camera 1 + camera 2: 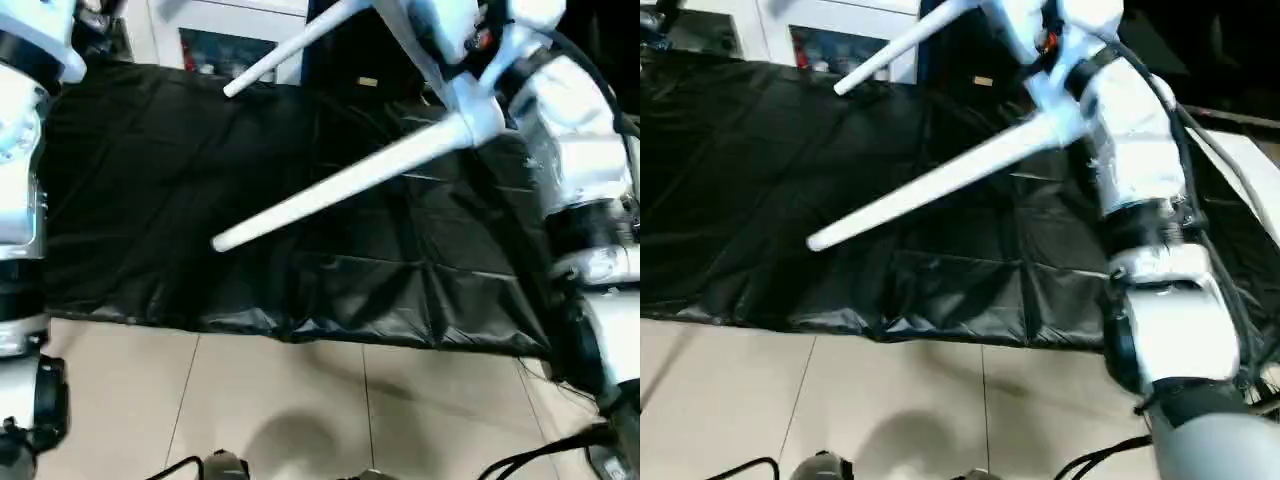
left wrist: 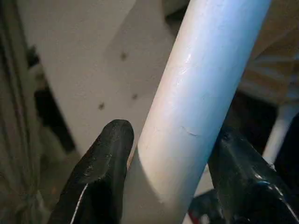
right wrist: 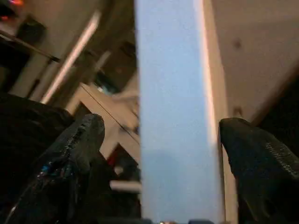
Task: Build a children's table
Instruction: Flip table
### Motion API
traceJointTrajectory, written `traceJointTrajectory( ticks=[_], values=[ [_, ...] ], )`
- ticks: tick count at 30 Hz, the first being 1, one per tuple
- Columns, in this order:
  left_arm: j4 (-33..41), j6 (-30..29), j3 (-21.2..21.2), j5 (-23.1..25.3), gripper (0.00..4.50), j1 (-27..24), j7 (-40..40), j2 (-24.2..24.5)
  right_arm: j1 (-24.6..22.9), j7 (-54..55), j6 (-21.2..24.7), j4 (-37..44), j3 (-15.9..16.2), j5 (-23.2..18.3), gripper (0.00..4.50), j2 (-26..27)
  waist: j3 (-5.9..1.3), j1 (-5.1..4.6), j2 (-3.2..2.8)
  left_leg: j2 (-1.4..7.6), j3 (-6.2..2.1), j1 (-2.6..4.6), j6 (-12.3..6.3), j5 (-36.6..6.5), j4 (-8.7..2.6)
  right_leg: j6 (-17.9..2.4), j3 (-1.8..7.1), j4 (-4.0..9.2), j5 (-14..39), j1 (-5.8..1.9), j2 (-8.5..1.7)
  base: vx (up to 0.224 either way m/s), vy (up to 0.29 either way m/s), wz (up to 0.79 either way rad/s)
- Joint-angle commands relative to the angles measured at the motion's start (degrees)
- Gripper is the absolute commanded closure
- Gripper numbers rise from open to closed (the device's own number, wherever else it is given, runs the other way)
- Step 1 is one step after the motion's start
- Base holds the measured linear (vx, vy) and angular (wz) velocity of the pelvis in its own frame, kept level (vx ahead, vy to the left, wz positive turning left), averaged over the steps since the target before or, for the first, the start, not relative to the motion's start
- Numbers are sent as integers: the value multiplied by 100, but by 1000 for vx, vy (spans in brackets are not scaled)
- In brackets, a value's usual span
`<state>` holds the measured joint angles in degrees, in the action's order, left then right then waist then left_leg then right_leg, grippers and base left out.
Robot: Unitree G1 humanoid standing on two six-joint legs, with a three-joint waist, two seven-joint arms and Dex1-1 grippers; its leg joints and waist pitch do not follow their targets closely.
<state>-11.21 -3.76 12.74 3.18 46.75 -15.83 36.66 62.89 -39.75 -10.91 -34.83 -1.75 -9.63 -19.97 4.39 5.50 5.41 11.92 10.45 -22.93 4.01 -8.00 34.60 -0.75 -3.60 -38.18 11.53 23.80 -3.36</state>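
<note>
Left hand (image 2: 170, 177) clamped on a white leg (image 2: 201, 93) — right hand's (image 3: 161, 154) grip unclear.

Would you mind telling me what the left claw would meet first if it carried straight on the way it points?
The white tube leg lies between the left claw fingers, so it is already in the way. Past it, probably the pale surface behind, though depth is unclear.

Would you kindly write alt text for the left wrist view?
A white tube leg of the children's table runs diagonally between the left gripper's two black jaws, which sit close against its sides. Behind it are a pale surface and blurred dark shapes.
</note>
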Motion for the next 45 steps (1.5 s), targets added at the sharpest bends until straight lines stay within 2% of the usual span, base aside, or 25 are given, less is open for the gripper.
traceJointTrajectory(
  ticks=[1, 3, 5, 7, 10, 11, 13, 14, 15, 17, 18, 19, 20, 21, 23, 24, 27, 29, 31, 34, 35, 37, 39, 42, 45],
  values=[
    [-364, -470, 26, -227, 217, -201, 157, -234, -5, -202, -56, 95, 105, -64, 0, -20, -428, 27, -43, 129, -53, 161, 279, -1574, -326, -738, 280, 534, 1594, -216, -431, 0, 0, 0],
    [-350, -509, 48, -236, 218, -190, 190, -251, -27, -247, -62, 124, 111, -78, 0, -18, -421, 18, -29, 135, -62, 178, 317, -1729, -334, -729, 271, 544, 1780, -196, -426, 0, 0, 0],
    [-338, -563, 71, -236, 219, -171, 230, -264, -60, -314, -44, 182, 107, -113, 0, -9, -413, 32, -49, 140, -75, 204, 333, -1922, -341, -698, 268, 571, 1982, -167, -430, 0, 0, 0],
    [-366, -662, 124, -281, 221, -129, 270, -294, -129, -495, 38, 353, 64, -300, 0, 32, -409, 43, -44, 138, -82, 209, 345, -2038, -341, -659, 267, 587, 2109, -158, -435, 0, 0, 0],
    [-383, -750, 189, -323, 226, -115, 308, -334, -331, -947, 416, 947, -97, -957, 0, 139, -420, 72, -41, 141, -93, 209, 300, -2025, -354, -599, 268, 592, 2054, -171, -436, 0, 0, 0],
    [-383, -750, 189, -323, 228, -115, 309, -335, -332, -949, 419, 950, -98, -960, 0, 139, -417, 96, -60, 154, -100, 225, 280, -2046, -365, -599, 271, 596, 2003, -157, -438, 0, 0, 0],
    [-380, -810, 222, -341, 231, -117, 313, -350, -468, -1163, 718, 1335, -137, -1344, 0, 147, -438, 128, -65, 162, -99, 250, 295, -2029, -364, -662, 265, 587, 1859, -154, -438, 0, 0, 0],
    [-413, -823, 268, -385, 232, -128, 285, -358, -680, -1409, 1179, 1848, -141, -1804, 0, 107, -431, 151, -75, 161, -106, 234, 283, -1984, -381, -672, 264, 575, 1728, -173, -426, 0, 0, 0],
    [-460, -767, 294, -425, 234, -137, 250, -361, -790, -1495, 1377, 2062, -122, -1966, 0, 71, -436, 175, -75, 165, -109, 236, 286, -1961, -390, -651, 263, 576, 1698, -186, -431, 0, 0, 0],
    [-535, -614, 308, -497, 244, -139, 134, -359, -915, -1505, 1563, 2212, -72, -2009, 0, 24, -450, 202, -76, 162, -120, 217, 314, -1873, -401, -631, 257, 561, 1616, -208, -439, 0, 0, 0],
    [-575, -526, 317, -543, 247, -138, 68, -366, -979, -1476, 1645, 2253, -40, -1985, 0, 4, -448, 243, -82, 155, -107, 243, 336, -1860, -395, -621, 262, 588, 1611, -179, -442, 0, 0, 0],
    [-682, -134, 288, -653, 247, -175, -196, -375, -1268, -1329, 1810, 2239, 155, -1633, 0, -67, -449, 256, -70, 151, -111, 238, 370, -1854, -400, -631, 261, 596, 1591, -180, -445, 0, 0, 0],
    [-696, -71, 283, -668, 249, -190, -240, -379, -1345, -1291, 1864, 2237, 206, -1538, 0, -85, -446, 277, -75, 155, -113, 242, 406, -1839, -411, -605, 258, 597, 1585, -181, -448, 0, 0, 0],
    [-736, 86, 269, -690, 254, -248, -326, -391, -1659, -1260, 1937, 2233, 404, -1243, 0, -153, -449, 291, -93, 163, -115, 274, 480, -1964, -423, -611, 255, 608, 1597, -155, -451, 0, 0, 0],
    [-749, 126, 267, -692, 261, -274, -341, -396, -1808, -1277, 1942, 2243, 493, -1137, 0, -185, -467, 295, -75, 173, -136, 279, 564, -2149, -440, -633, 235, 595, 1573, -180, -463, 0, 0, 0],
    [-749, 126, 267, -692, 263, -274, -341, -396, -1808, -1277, 1942, 2243, 493, -1137, 0, -185, -486, 311, -59, 172, -140, 278, 569, -2137, -434, -643, 230, 585, 1493, -192, -468, 0, 0, 0],
    [-785, 178, 243, -626, 269, -349, -330, -361, -2463, -1067, 2238, 2352, 528, -1116, 0, -174, -487, 338, -61, 185, -149, 270, 565, -2112, -446, -674, 229, 571, 1389, -201, -478, 0, 0, 0],
    [-767, 233, 223, -607, 272, -373, -369, -312, -2910, -679, 2194, 2215, 436, -906, 0, -194, -479, 364, -61, 182, -144, 291, 608, -2167, -459, -689, 228, 591, 1348, -188, -479, 0, 0, 0],
    [-751, 251, 223, -616, 274, -388, -394, -277, -3065, -408, 2165, 2090, 292, -882, 0, -153, -497, 365, -37, 171, -147, 260, 636, -2091, -458, -707, 225, 580, 1259, -229, -492, 0, 0, 0],
    [-751, 281, 221, -642, 275, -407, -451, -235, -2955, 216, 1997, 1616, 27, -741, 0, -26, -501, 339, -18, 159, -142, 235, 630, -1999, -447, -714, 227, 576, 1300, -245, -496, 0, 0, 0],
    [-748, 284, 218, -642, 276, -412, -461, -225, -2909, 342, 1925, 1476, -29, -710, 0, 6, -494, 332, -20, 157, -131, 245, 642, -1983, -440, -710, 233, 580, 1383, -216, -507, 0, 0, 0],
    [-835, 410, 234, -651, 277, -413, -537, -190, -2772, 599, 1840, 1151, -208, -744, 0, 149, -486, 312, 2, 155, -130, 252, 633, -2018, -435, -694, 229, 597, 1530, -219, -499, 0, 0, 0],
    [-857, 467, 261, -670, 277, -431, -586, -160, -2659, 591, 1742, 926, -308, -882, 0, 284, -487, 285, -24, 166, -143, 249, 614, -2057, -442, -696, 225, 589, 1506, -219, -497, 0, 0, 0],
    [-804, 437, 275, -698, 278, -479, -624, -117, -2132, 198, 1268, -81, -311, -1118, 0, 565, -499, 224, -39, 174, -154, 239, 608, -2164, -443, -815, 212, 562, 1400, -219, -510, 0, 0, 0],
    [-744, 359, 275, -739, 278, -527, -681, -73, -1585, 89, 951, -1053, -365, -1200, 0, 760, -494, 228, -53, 175, -145, 239, 597, -2092, -445, -916, 218, 549, 1238, -227, -500, 0, 0, 0]
  ],
)
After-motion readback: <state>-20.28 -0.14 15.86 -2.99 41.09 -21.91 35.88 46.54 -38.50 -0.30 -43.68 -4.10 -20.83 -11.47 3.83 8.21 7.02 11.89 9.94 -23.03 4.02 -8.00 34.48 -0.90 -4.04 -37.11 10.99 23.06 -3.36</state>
